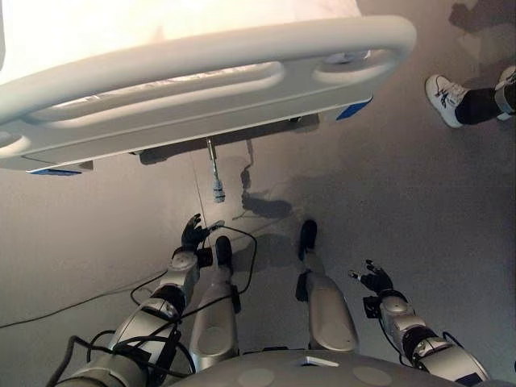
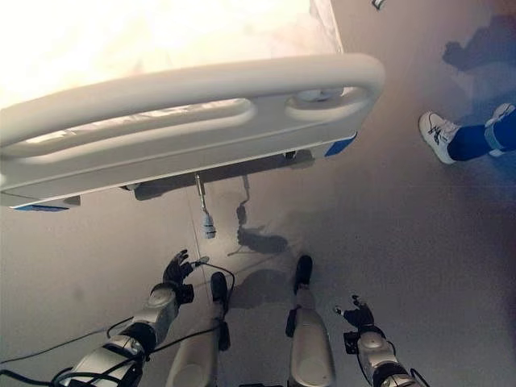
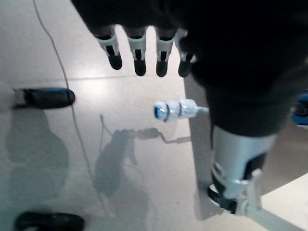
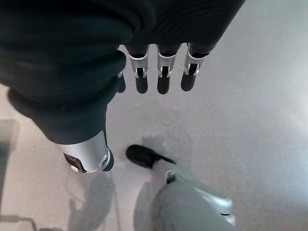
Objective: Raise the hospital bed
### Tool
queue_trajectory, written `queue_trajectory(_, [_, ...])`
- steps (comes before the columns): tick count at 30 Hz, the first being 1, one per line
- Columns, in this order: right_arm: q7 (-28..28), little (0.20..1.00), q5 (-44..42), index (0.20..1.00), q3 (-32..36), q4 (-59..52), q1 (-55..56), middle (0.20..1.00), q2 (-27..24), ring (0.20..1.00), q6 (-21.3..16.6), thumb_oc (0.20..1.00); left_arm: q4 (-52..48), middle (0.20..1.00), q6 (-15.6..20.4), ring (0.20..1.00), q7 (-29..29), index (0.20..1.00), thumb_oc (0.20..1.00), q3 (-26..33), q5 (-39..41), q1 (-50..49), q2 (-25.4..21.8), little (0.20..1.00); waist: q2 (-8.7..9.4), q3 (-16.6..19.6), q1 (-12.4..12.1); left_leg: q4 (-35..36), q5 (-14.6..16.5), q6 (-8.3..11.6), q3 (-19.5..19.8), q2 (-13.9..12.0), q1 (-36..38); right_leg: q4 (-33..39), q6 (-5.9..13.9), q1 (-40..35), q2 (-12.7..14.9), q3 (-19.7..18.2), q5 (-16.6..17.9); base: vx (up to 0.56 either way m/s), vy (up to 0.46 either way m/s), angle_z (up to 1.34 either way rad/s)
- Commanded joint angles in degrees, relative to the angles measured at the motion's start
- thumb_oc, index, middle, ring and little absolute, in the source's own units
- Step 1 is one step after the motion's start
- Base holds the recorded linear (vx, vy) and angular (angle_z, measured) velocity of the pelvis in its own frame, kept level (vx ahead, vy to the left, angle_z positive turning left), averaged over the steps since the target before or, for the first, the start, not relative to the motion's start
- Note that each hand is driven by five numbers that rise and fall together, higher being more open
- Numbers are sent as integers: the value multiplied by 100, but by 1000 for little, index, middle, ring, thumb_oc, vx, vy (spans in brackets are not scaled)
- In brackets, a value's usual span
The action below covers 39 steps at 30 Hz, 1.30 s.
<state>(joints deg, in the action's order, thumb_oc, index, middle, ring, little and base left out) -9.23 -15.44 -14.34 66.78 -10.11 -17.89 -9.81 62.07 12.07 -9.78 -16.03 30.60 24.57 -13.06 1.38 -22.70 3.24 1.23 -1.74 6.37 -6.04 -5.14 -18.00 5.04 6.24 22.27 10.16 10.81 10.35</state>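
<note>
One hospital bed is seen from above, its grey end board lying across the upper part of the scene, with the long axis of the board running from the robot's left to its right and the mattress extending away beyond it. Two blue corner pieces are seen at the lower corners of the board, one at each end. One crank handle hangs below the lower edge of the board, left of its middle; its shaft runs down and slightly toward the robot, ending in a ribbed light-blue grip. The left hand is held above the floor just below the crank grip, apart from it; its fingers are extended and relaxed, and nothing is held or touched. The right hand is held low at the robot's right, well apart from the bed; its fingers are likewise straight and nothing is held. One person's leg with a white shoe is seen on the floor beyond the right end of the board
</note>
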Motion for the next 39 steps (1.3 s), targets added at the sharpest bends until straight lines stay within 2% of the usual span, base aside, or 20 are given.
queue_trajectory(1, [-25,1000,-265,1000,-117,32,26,1000,-94,1000,-121,1000,62,1000,168,1000,-104,1000,1000,17,232,262,-126,1000,100,-24,27,355,-823,-427,153,365,-616,-147,87,447,-218,40,362,-53,6,-1])
queue_trajectory(14, [4,1000,-546,1000,-135,-315,31,1000,-159,1000,-305,1000,-164,1000,182,1000,-244,1000,1000,-74,520,1273,-450,1000,211,-180,170,377,-926,-409,192,362,-1243,-103,109,1086,-243,21,511,-7,0,-1])
queue_trajectory(39, [118,1000,-661,1000,-259,-462,152,1000,-193,1000,-449,1000,354,1000,98,1000,-243,1000,1000,86,962,2280,-924,1000,442,-278,350,377,-964,-412,273,364,-1663,-47,126,1508,-308,3,615,0,0,0])
